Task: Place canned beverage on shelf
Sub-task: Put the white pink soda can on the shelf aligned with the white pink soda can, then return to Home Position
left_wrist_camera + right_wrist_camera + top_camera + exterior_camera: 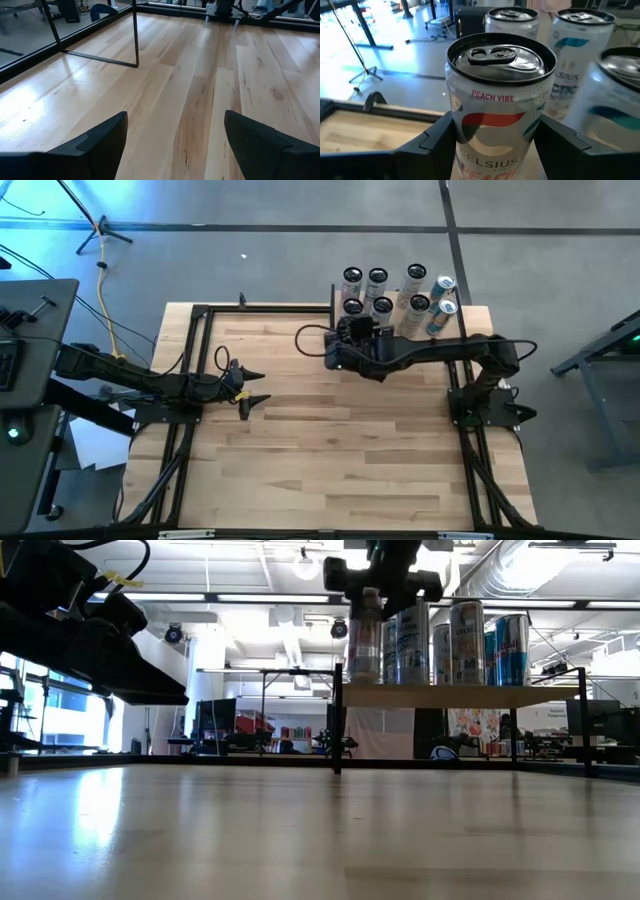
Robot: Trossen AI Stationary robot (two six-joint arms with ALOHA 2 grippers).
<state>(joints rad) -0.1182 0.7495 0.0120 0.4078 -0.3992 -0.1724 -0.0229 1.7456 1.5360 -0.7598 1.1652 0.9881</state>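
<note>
My right gripper (352,320) is at the shelf's (460,695) left near corner, shut on a white Celsius "Peach Vibe" can (497,100), which also shows in the low view (365,640). The shelf is a light-wood board on thin black posts at the table's far edge, and several other cans (415,290) stand on it. My left gripper (250,385) is open and empty above the table's left part; the left wrist view (175,145) shows only bare wood between its fingers. My right gripper pinches the can's upper side wall (457,125) between its two fingers, one on each side. The fingers (432,140) slant down from the table's near side. The can is upright, its base level with the shelf board (365,682); I cannot tell whether it rests there.
Other tall cans (570,60) stand close behind and to the right of the held can. A black metal frame (190,360) runs along the table's left and right sides. The wide wooden tabletop (330,440) lies between the arms.
</note>
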